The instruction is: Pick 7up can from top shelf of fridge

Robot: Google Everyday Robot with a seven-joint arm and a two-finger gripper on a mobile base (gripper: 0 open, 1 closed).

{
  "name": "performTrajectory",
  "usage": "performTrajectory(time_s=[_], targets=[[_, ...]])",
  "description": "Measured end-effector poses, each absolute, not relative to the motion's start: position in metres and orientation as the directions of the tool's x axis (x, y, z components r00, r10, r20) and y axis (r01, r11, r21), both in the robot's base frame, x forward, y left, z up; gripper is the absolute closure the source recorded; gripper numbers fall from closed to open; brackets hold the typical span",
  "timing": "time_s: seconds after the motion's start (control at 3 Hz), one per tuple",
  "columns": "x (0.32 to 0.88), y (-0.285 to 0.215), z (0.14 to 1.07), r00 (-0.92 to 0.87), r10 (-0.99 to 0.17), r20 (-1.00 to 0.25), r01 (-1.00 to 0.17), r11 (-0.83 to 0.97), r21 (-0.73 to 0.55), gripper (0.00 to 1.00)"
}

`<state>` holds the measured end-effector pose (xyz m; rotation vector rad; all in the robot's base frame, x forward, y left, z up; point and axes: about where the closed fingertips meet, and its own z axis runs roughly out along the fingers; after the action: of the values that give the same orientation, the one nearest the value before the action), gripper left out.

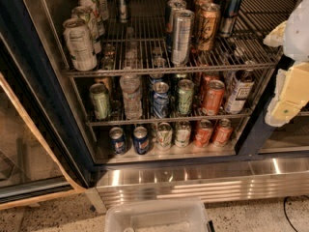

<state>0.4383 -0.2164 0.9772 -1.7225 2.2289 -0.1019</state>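
Observation:
The 7up can (79,45) stands upright at the front left of the top shelf (241,52), a silvery wire rack inside the fridge (43,95). It has a pale whitish-green body with dark small print and a silver lid. Similar pale cans (91,17) stand in a row behind it. A tall slim silver can (182,36) stands mid-shelf at the front. My gripper (288,81), white and cream, is at the right edge of the view, outside the fridge at about the height of the top shelf's front rail. It is far to the right of the 7up can and touches nothing.
A brown-orange can (206,27) and a blue can (231,11) stand right of the slim can. Lower shelves hold a water bottle (130,95), green, blue and orange cans. The open glass door (19,144) is at left. A clear plastic bin (157,216) sits on the floor.

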Motion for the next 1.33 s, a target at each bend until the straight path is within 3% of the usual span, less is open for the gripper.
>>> performTrajectory(time_s=[0.67,1.33], targets=[[0.441,-0.207,0.980,-0.219,-0.946,-0.239,-0.919,0.282,-0.274,0.00],[0.437,-0.158,0.977,-0.151,-0.917,-0.369,-0.923,0.264,-0.278,0.00]])
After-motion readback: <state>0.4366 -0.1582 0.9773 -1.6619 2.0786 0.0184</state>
